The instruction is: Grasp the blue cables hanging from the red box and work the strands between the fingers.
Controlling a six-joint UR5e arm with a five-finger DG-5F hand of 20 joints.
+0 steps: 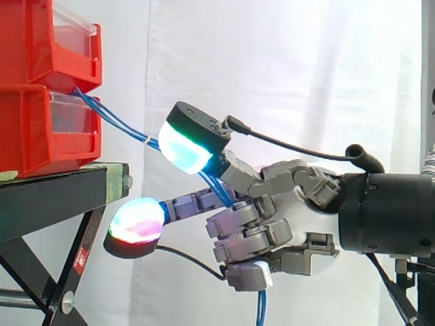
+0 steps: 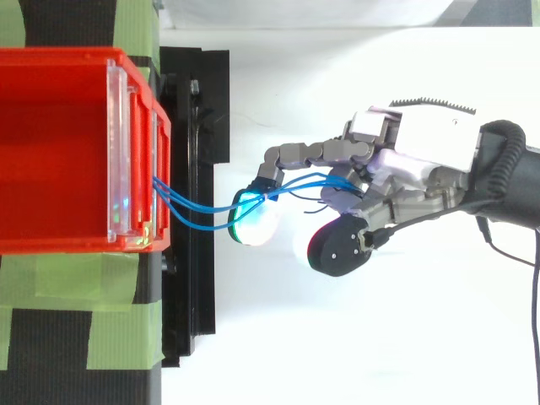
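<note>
Hand: the hand [image 1: 292,210] comes in from the right and is closed round the blue cables [image 1: 119,121]. The lower fingers are curled over the strands against the palm.
Blue cables: they leave the front of the stacked boxes at the seam where the upper red box [image 1: 41,41] sits on the lower red box [image 1: 41,129]. They slope down to the hand and pass through it, and a loose end hangs below the curled fingers.
Upper pad: a cyan-green pad [image 1: 183,148] stands clear of the bundle partway along the span. It could probably move in to steady the strands so the curled fingers can rub them.
Lower pad: a pink pad [image 1: 136,221] on an outstretched finger sits under the cables, near the edge of the stand [image 1: 54,197] but apart from it.
Reason for the hold: the cables bow and spread between box and hand, so they look slack. This should let single strands slide between the fingers instead of bunching.
Surroundings: a clear front panel [image 2: 118,152] closes the box mouth, green tape [image 2: 118,329] crosses the stand top, and a white curtain [image 1: 292,68] hangs behind.
Obstacles: the stand edge lies closest to the outstretched finger, and the boxes limit travel to the left. Nothing lies between the hand and the cables.
</note>
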